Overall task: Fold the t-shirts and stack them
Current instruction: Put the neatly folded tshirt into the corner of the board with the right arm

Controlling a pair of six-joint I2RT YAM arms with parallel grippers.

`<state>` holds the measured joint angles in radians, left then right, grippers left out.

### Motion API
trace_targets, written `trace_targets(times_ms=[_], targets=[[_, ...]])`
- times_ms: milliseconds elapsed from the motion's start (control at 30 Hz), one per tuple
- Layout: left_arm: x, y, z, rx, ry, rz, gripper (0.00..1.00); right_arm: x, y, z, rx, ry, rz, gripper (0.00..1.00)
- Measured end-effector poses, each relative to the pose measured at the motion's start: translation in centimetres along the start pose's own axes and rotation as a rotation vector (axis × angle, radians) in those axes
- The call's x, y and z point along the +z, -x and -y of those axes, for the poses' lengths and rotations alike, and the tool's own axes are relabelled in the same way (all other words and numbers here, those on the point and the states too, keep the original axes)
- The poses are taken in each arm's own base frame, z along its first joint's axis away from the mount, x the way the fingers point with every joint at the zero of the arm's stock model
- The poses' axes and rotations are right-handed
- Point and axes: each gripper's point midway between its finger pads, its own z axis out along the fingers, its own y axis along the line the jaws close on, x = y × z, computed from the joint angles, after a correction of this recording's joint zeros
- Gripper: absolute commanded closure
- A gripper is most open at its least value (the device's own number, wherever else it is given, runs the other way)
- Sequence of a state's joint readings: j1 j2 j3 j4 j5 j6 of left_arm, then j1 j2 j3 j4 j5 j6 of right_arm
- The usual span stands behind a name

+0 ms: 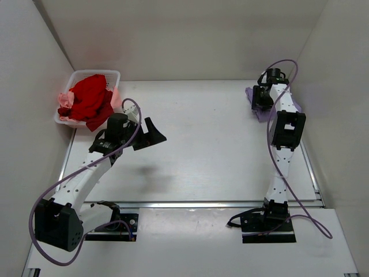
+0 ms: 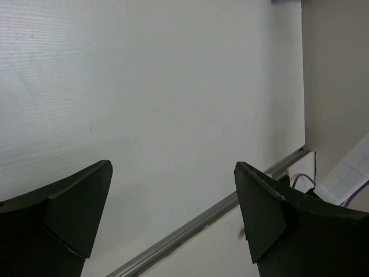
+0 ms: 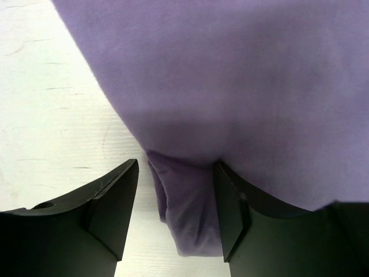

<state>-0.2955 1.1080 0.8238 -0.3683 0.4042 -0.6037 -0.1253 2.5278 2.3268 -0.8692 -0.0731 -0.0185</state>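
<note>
The lavender t-shirt (image 1: 254, 96) lies at the far right of the table, mostly hidden under my right gripper (image 1: 263, 101). In the right wrist view it (image 3: 230, 69) fills the upper frame, and a folded edge of it hangs down between the fingers. My right gripper (image 3: 177, 164) is open around that fold; the right finger touches the cloth, the left finger stands apart. The red t-shirt (image 1: 89, 98) is heaped in the white basket (image 1: 95, 73) at the far left, over the pale pink t-shirt (image 1: 65, 101). My left gripper (image 1: 151, 135) is open and empty above bare table (image 2: 173, 166).
White walls enclose the table on the left, back and right. A metal rail (image 1: 202, 203) crosses the table in front of the arm bases; it also shows in the left wrist view (image 2: 202, 219). Purple cables loop from both arms.
</note>
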Motion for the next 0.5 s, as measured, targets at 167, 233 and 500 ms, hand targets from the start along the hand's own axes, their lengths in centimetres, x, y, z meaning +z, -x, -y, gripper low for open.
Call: trace_targets(times_ms=[167, 233, 500], targets=[[-0.1, 0.2, -0.1, 0.008, -0.003, 0.005, 0.02, 0.0, 0.4, -0.8, -0.003, 0.048, 0.015, 0.44], [-0.1, 0.3, 0.0, 0.013, -0.004, 0.004, 0.01, 0.0, 0.9, -0.9, -0.004, 0.049, 0.036, 0.44], [-1.0, 0.1, 1.0, 0.041, -0.028, -0.003, 0.01, -0.7, 4.0, -0.6, 0.055, 0.020, 0.141, 0.43]])
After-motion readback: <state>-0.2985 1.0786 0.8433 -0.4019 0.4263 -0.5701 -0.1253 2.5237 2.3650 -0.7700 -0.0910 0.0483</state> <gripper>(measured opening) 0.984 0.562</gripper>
